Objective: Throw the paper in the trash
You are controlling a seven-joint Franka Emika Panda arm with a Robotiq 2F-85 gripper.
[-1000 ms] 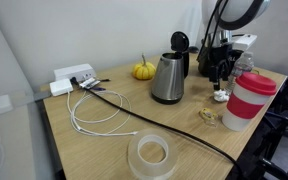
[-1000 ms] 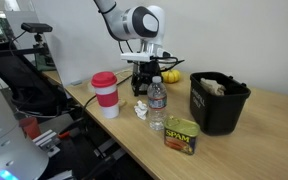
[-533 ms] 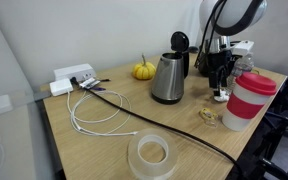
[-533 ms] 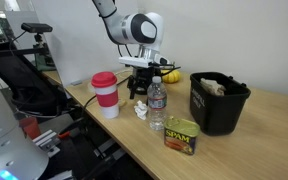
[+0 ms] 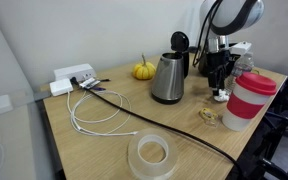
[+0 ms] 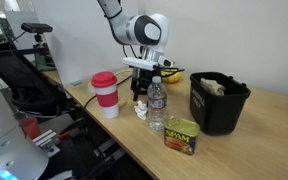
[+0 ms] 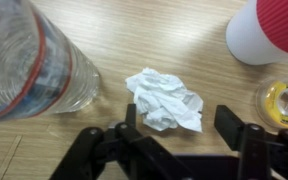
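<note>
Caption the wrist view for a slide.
Open gripper over the crumpled white paper, flanked by a water bottle and red cup.

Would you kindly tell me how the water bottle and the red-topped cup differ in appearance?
The water bottle is clear and see-through, while the cup is opaque, white with a red top. The water bottle is slimmer and the cup is wider. Both stand upright on the table, and in the wrist view they sit on opposite sides of the crumpled paper.
</note>
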